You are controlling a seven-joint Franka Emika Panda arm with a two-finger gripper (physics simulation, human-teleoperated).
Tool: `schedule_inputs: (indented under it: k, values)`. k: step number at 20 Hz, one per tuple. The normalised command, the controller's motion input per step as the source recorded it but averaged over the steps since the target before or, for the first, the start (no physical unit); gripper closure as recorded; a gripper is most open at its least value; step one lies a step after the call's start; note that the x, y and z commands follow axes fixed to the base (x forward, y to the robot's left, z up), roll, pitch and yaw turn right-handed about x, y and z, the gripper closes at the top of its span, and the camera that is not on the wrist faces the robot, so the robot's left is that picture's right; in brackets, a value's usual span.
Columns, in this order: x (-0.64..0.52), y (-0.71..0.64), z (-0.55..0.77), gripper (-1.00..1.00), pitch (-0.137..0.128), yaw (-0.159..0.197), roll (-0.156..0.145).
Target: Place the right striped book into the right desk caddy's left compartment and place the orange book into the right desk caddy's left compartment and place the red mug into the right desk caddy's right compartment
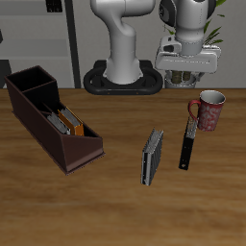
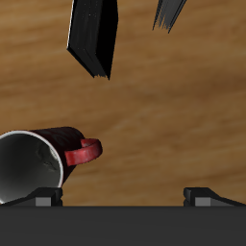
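The red mug (image 1: 210,110) stands upright beside the thin black book, its handle toward that book; the wrist view shows its light inside (image 2: 32,165) and loop handle. My gripper (image 1: 188,75) (image 2: 123,198) hangs open above the table, a little behind the mug, holding nothing. The right desk caddy (image 1: 38,135) lies across the table from the mug. In its long low left compartment (image 1: 85,146) the orange book (image 1: 68,121) stands on edge, with the right striped book (image 1: 55,122) beside it. The tall right compartment (image 1: 26,84) at the caddy's far end looks hollow.
A thin black book (image 1: 188,144) (image 2: 93,36) stands on edge just in front of the mug. A darker grey striped book (image 1: 152,157) (image 2: 171,12) lies nearer the table's front edge. The robot's base (image 1: 125,79) stands behind.
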Motion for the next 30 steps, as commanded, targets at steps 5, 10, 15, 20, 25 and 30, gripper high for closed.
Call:
schedule_inputs:
  k: [5, 10, 15, 20, 25, 30]
  values:
    - [-0.18, 0.31, -0.02, -1.0, -0.006, -0.026, 0.057]
    - [0.02, 0.12, 0.03, -1.0, -0.02, -0.074, -0.016]
    - [-0.01, 0.11, -0.12, -1.0, 0.081, -0.103, 0.015]
    - [-0.18, 0.29, -0.12, -1.0, -0.032, -0.028, -0.007]
    - [-0.02, 0.24, -0.12, -1.0, 0.008, -0.03, -0.002]
    - [0.11, 0.06, -0.04, -1.0, -0.024, -0.03, -0.01]
